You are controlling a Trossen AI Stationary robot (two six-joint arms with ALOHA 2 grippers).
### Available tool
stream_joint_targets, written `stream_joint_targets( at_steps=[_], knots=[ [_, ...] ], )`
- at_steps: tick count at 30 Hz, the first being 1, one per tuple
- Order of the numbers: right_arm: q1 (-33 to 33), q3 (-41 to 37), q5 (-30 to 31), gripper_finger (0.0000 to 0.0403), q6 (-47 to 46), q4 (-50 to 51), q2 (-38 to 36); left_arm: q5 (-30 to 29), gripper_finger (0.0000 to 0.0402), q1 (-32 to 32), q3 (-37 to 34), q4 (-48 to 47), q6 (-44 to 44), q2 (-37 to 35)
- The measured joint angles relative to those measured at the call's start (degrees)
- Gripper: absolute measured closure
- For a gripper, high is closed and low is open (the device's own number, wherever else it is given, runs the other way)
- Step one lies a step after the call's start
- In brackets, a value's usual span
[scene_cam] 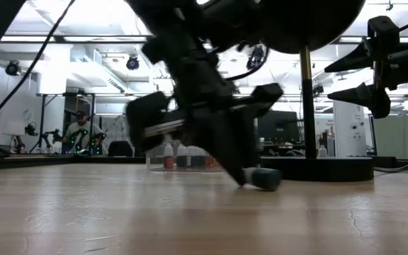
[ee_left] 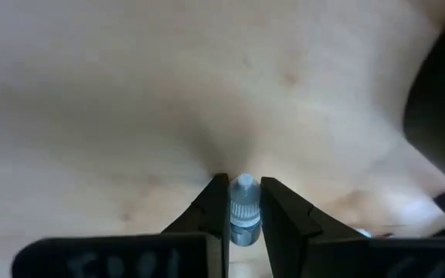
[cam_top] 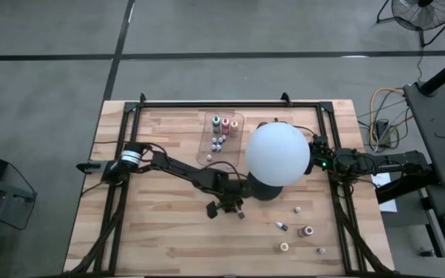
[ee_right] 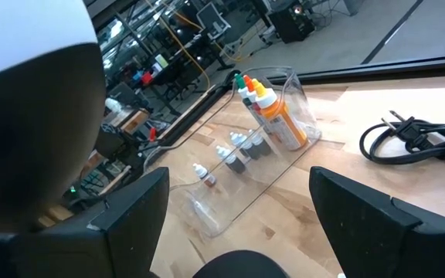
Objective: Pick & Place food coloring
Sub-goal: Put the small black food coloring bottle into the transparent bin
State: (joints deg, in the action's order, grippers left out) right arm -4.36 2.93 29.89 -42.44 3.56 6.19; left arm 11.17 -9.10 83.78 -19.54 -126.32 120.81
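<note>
My left gripper (ee_left: 243, 181) is shut on one small food coloring bottle (ee_left: 243, 207) with a pale ribbed cap and a bluish body. It hangs low over the table's middle (cam_top: 236, 210), just in front of the big white globe (cam_top: 278, 153). Several food coloring bottles stand in the clear tray (cam_top: 221, 135) at the far middle (ee_right: 263, 116). Other food coloring bottles (cam_top: 307, 230) are scattered on the wood at the near right. My right gripper (ee_right: 238, 208) (cam_top: 317, 151) waits open at the right of the globe. My left gripper pinches the little bottle between its two fingers at the ribbed cap (ee_left: 243, 193), the bottle lying along the fingers. The fingers slant down toward the table. In the low view the bottle (scene_cam: 264, 178) juts past the fingertips close to the wood; whether it is clear of it, I cannot tell.
The globe's black base (scene_cam: 317, 168) stands right beside the left gripper. A black cable (ee_right: 416, 137) lies coiled on the wood near the tray. A black frame (cam_top: 230, 104) runs along the table's edges. Bare wood lies at the near left (cam_top: 153, 232).
</note>
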Motion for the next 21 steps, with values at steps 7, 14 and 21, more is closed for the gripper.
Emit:
stream_joint_targets(
  at_steps=[7,14,21],
  knots=[
    [0.0,0.0,0.0,0.0101,0.0,0.0,0.2,-2.9,0.0371,-0.1,-9.8,2.6,5.8,-8.5],
    [0.0,0.0,0.1,0.0101,0.0,-0.1,0.4,-5.9,0.0371,0.0,-18.0,3.5,18.0,-17.7],
    [0.0,0.0,0.1,0.0101,0.0,0.0,0.9,-7.3,0.0371,1.3,-21.3,3.9,34.8,-24.8]
  ],
)
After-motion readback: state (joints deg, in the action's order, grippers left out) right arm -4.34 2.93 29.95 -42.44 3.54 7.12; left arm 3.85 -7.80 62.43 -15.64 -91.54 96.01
